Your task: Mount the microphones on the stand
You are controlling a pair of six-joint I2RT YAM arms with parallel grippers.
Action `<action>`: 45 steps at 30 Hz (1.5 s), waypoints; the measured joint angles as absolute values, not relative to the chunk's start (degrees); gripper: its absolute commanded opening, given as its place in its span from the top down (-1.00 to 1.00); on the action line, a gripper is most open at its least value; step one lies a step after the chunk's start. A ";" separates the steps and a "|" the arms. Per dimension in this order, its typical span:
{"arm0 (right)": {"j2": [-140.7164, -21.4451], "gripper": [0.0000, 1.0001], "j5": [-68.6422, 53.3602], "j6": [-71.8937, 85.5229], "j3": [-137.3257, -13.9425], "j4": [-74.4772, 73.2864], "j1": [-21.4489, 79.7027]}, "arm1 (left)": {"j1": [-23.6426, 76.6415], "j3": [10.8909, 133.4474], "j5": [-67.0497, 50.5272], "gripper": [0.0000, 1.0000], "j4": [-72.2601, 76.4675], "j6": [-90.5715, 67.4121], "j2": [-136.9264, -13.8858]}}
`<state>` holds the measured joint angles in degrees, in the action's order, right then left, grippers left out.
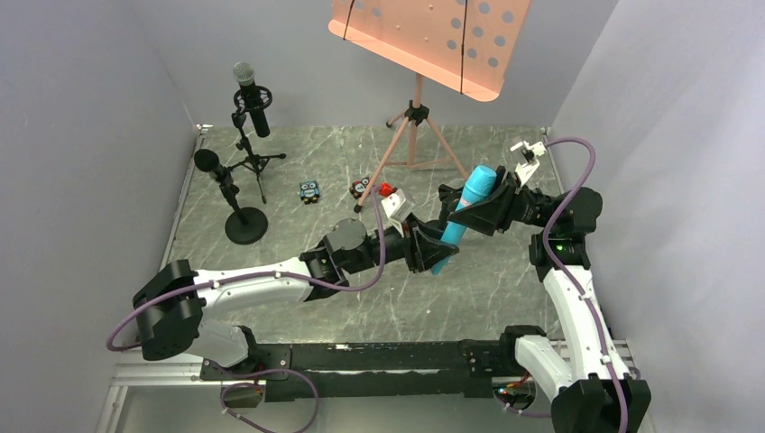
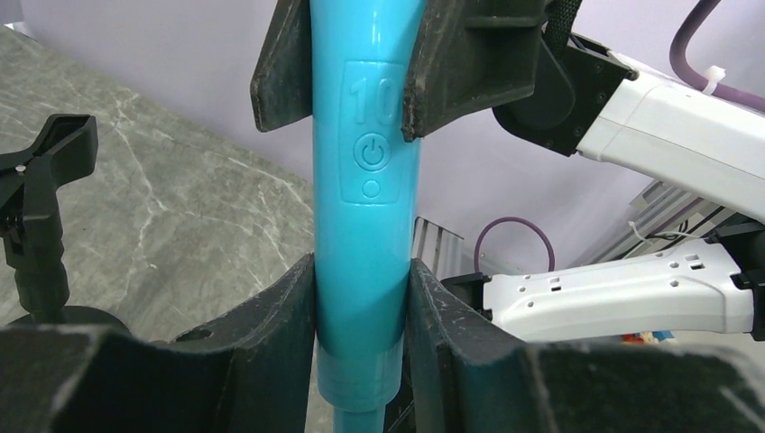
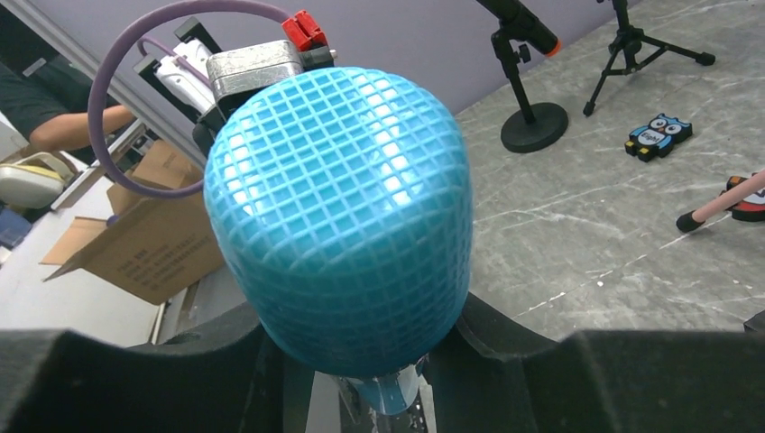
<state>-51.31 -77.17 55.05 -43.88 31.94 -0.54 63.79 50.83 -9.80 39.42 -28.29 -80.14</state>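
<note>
The left gripper (image 2: 361,302) was clamped on the lower handle of the turquoise microphone (image 2: 365,207), jaws pressed against both of its sides. The right gripper (image 1: 476,209) was closed around the same microphone higher up, just under its mesh head. The microphone hung tilted in the air over the right half of the table (image 1: 505,289), head toward the far right corner. Near the far left corner, a silver-headed microphone (image 1: 255,108) sat in a tripod stand (image 1: 257,162). A black microphone (image 1: 215,170) with an orange end cap sat on a round-based stand (image 1: 245,225) nearer the arms.
</note>
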 measured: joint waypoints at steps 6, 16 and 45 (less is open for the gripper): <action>-51.05 0.91 -78.78 50.41 -44.95 27.86 -1.41 | 61.91 49.82 -10.72 -0.83 38.63 -27.94 -79.07; -56.10 0.90 -79.94 6.92 -65.41 -12.80 -12.43 | 44.82 43.20 -24.40 -0.99 26.00 -16.97 -69.38; -50.57 0.83 -75.64 -0.71 -46.17 -11.35 -25.47 | 48.45 61.49 -24.08 -0.67 54.26 -4.01 -115.66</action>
<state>-50.57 -75.64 -0.71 -46.17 -11.35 -25.47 48.45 61.49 -24.08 54.26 -4.01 -115.66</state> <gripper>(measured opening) 0.460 0.899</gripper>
